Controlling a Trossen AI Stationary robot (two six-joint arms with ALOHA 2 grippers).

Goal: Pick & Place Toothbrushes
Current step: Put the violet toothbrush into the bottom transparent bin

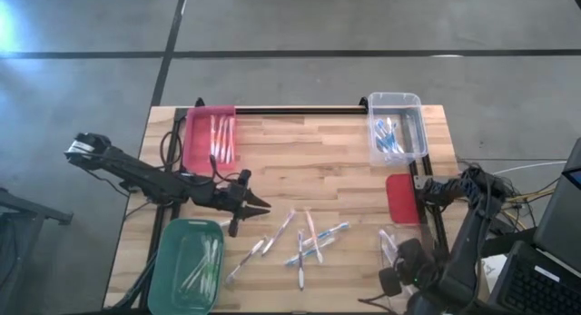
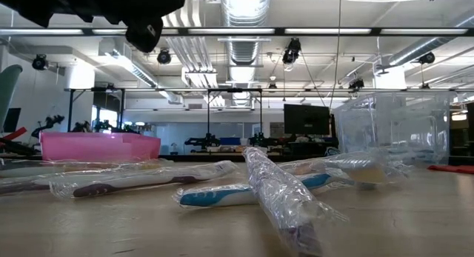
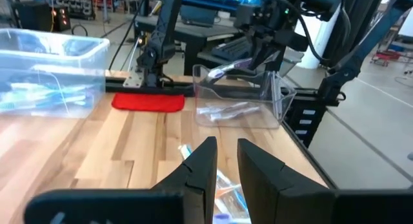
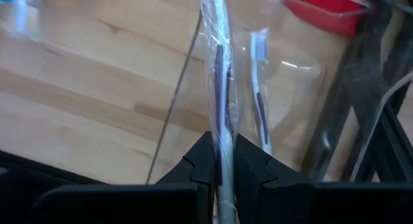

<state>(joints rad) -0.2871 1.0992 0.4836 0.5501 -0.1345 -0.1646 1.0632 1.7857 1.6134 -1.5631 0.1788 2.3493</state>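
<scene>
Several wrapped toothbrushes (image 1: 300, 238) lie loose on the middle of the wooden table; the low view shows them close up (image 2: 222, 194). My right gripper (image 4: 222, 166) is at the near right, over a clear bin (image 1: 388, 245), and is shut on a wrapped toothbrush with purple accents (image 4: 219, 69). The left wrist view shows this from across the table: the right gripper (image 3: 258, 46), its toothbrush (image 3: 226, 69) and the clear bin (image 3: 245, 101). Another toothbrush (image 4: 258, 88) lies in that bin. My left gripper (image 3: 226, 166) hovers level over the table left of the pile, fingers slightly apart with nothing between them. My right gripper pinches the wrapped toothbrush near one end (image 4: 222, 143) between its two fingers. The fingers point steeply down and the toothbrush lies across their line. It is lifted clear, slanting over the clear bin's rim.
A pink bin (image 1: 211, 138) with toothbrushes stands at the far left and a green bin (image 1: 186, 265) with toothbrushes at the near left. A clear bin (image 1: 397, 124) with blue ones is at the far right. A red lid-like piece (image 1: 402, 197) lies at the right edge.
</scene>
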